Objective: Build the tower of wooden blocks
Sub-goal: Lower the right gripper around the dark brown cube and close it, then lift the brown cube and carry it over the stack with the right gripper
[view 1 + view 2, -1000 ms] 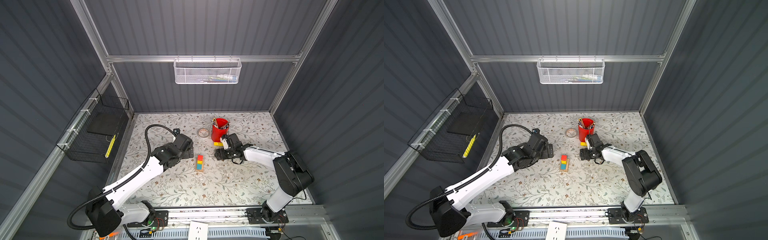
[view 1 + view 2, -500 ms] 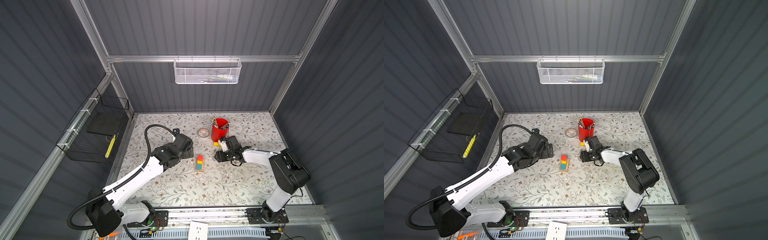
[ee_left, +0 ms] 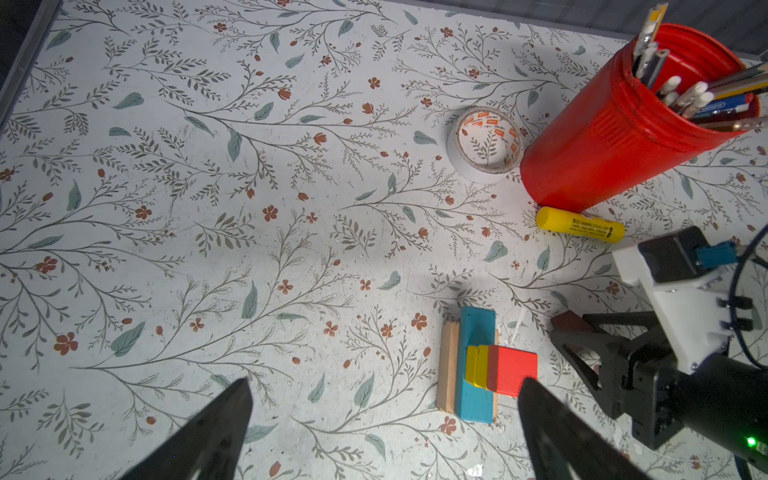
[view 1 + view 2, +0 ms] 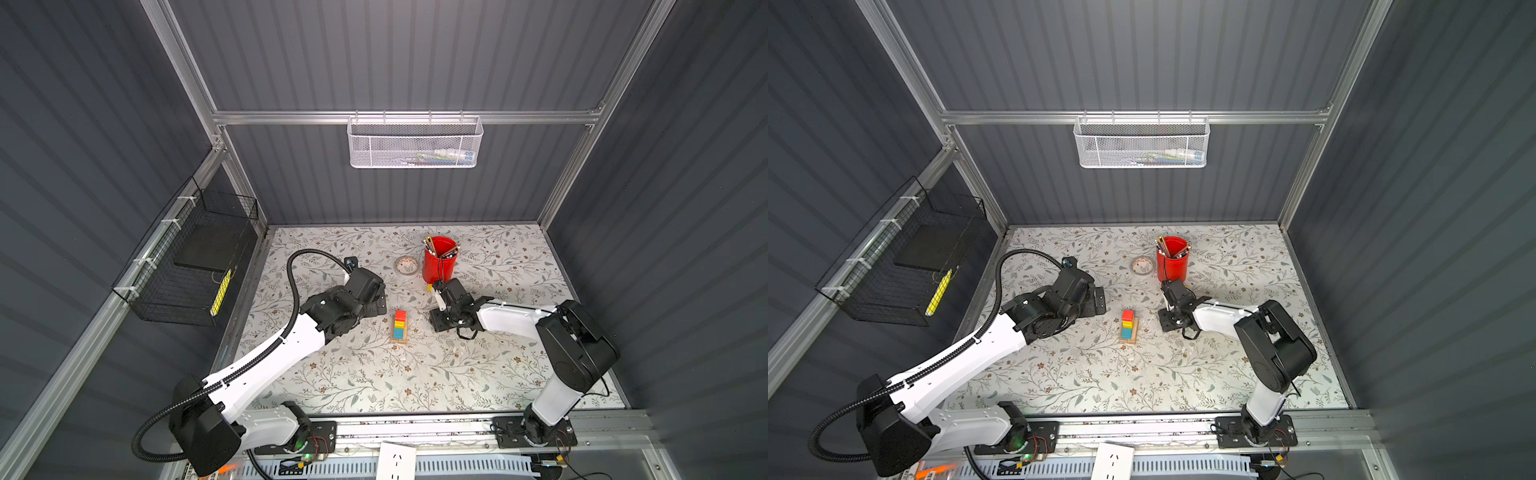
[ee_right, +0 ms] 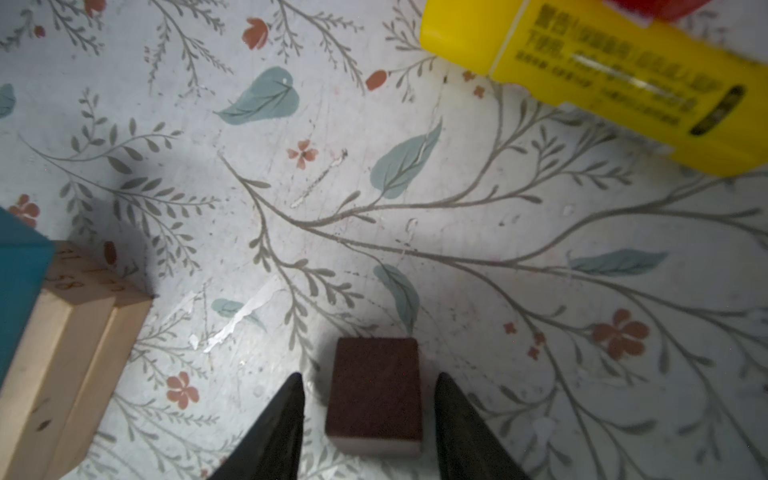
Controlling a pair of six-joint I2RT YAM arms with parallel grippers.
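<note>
The wood block tower (image 4: 400, 326) (image 4: 1128, 326) stands mid-table: tan bars (image 3: 448, 370) at the bottom, a teal bar (image 3: 476, 332), yellow cubes (image 3: 477, 365) and a red cube (image 3: 512, 370) on top. To its right a dark brown roof-shaped piece (image 5: 374, 386) (image 3: 567, 322) lies on the mat. My right gripper (image 5: 369, 375) (image 4: 436, 322) (image 4: 1165, 322) reaches down over it, open, one finger on each side with a narrow gap either way. My left gripper (image 3: 385, 380) (image 4: 376, 305) (image 4: 1098, 301) hovers wide open and empty, left of the tower.
A red cup of pencils (image 4: 439, 266) and a tape roll (image 4: 407, 265) stand behind the tower. A yellow printed tube (image 3: 579, 224) (image 5: 602, 75) lies by the cup, close to the right gripper. A white mesh basket (image 4: 415, 143) hangs on the back wall, a black wire basket (image 4: 187, 266) on the left.
The right gripper's jaws have narrowed around the dark brown piece, and its arm has moved slightly down and toward the front of the table. The left arm has not moved.
</note>
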